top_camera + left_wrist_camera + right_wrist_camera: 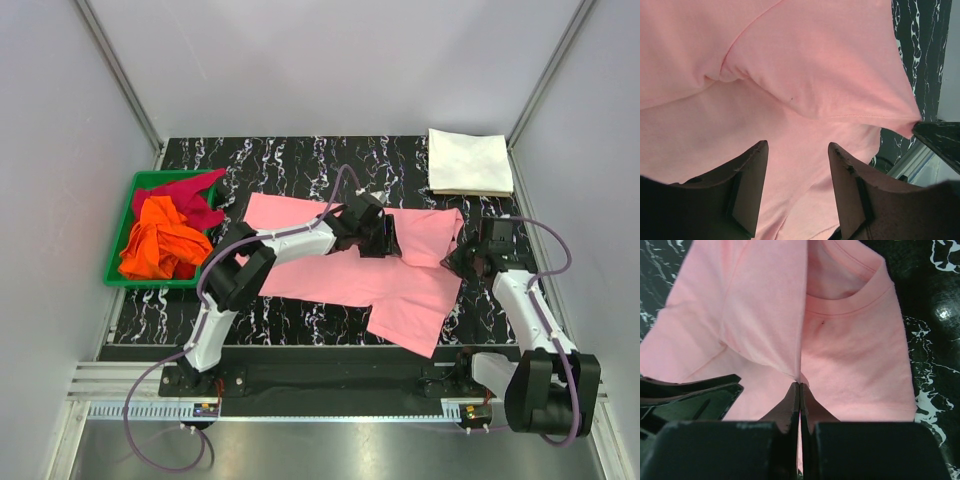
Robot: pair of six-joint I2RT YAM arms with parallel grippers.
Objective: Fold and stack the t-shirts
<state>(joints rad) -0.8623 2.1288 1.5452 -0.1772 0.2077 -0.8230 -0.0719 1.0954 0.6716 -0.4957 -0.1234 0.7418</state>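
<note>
Right gripper [799, 386] pinches pink t-shirt [855, 370], wrist view shows.

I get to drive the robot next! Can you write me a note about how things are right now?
Left gripper: open, over the pink shirt.
Right gripper: shut on a fold of the pink shirt.
White shirt: folded, far right corner.
Orange shirt and red shirt: crumpled in the green tray.
To do: finish folding pink, stack it, then fold the other two.
</note>
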